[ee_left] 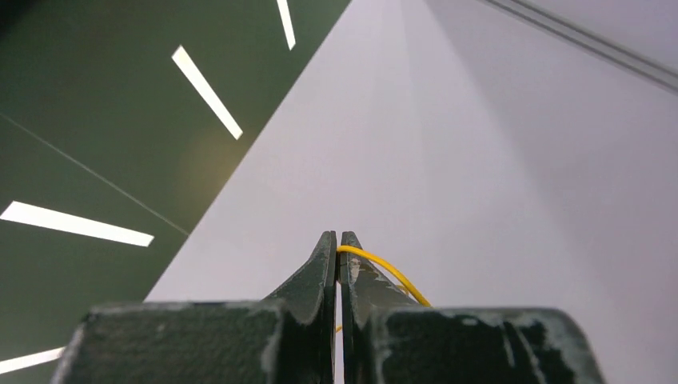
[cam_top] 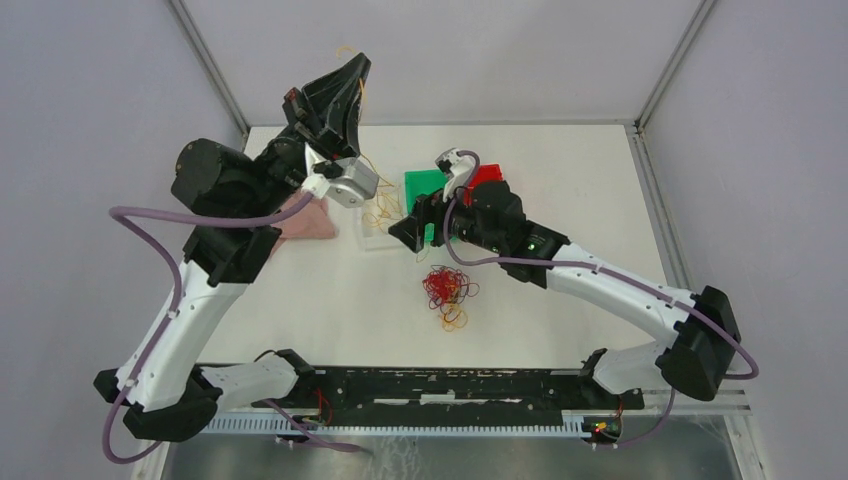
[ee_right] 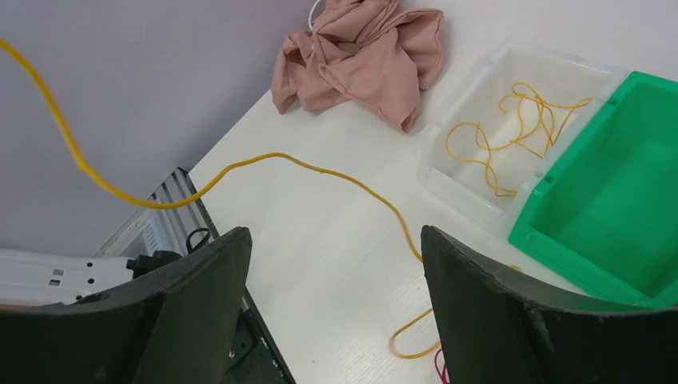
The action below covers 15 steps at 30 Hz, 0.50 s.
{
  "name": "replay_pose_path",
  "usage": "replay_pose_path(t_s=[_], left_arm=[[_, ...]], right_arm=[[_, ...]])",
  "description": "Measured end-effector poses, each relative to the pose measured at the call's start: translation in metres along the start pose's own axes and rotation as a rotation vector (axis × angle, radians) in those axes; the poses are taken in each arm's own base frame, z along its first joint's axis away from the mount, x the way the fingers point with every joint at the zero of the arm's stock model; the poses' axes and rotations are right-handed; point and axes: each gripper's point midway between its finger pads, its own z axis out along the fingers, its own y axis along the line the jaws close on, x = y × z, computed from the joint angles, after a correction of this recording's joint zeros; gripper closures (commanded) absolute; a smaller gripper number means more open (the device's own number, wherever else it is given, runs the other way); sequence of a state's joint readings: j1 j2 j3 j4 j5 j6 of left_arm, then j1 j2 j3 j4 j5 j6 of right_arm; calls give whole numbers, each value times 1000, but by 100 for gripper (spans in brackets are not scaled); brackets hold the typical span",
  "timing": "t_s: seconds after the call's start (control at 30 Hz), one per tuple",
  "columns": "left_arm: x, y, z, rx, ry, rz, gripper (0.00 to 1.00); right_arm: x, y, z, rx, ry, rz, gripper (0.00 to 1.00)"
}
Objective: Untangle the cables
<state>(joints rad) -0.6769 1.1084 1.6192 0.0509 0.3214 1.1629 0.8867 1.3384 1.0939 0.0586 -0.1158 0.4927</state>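
Observation:
A tangle of red, yellow and dark cables (cam_top: 447, 290) lies in the middle of the table. My left gripper (cam_top: 356, 64) is raised high at the back left, shut on one yellow cable (ee_left: 382, 268) that curves out of its right finger (ee_left: 337, 234). That yellow cable (ee_right: 272, 157) hangs slack across the right wrist view and down to the table. My right gripper (cam_top: 403, 238) hovers well above the table, between the tangle and the trays. It is open (ee_right: 334, 236) with nothing between its fingers; the cable passes close to its right finger.
A clear tray (ee_right: 454, 182) holds several loose yellow cables (ee_right: 520, 120). Beside it stand a green bin (ee_right: 616, 200) and a red bin (cam_top: 488, 177). A pink cloth (cam_top: 305, 220) lies crumpled at the left. Grey walls enclose the table.

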Motion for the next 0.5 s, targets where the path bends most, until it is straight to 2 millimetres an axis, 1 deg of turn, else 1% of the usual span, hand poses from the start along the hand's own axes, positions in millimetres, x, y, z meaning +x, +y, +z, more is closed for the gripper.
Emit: replay_pose_path(t_s=[0.17,0.33,0.4,0.5], left_arm=[[34,-28,3,43,141,-105,97],[65,-57,5,84,265,-169,97],[74,-64,4,88,305,-187,97],[84,-67,3,76,352,-194,97]], right_arm=[[-9,-3,17,26,-12,11,19],[-17,-7,29,55,-29,-1,17],[-17,-12,33,71,-29,-3,16],[-17,-18,37,92,-23,-1,16]])
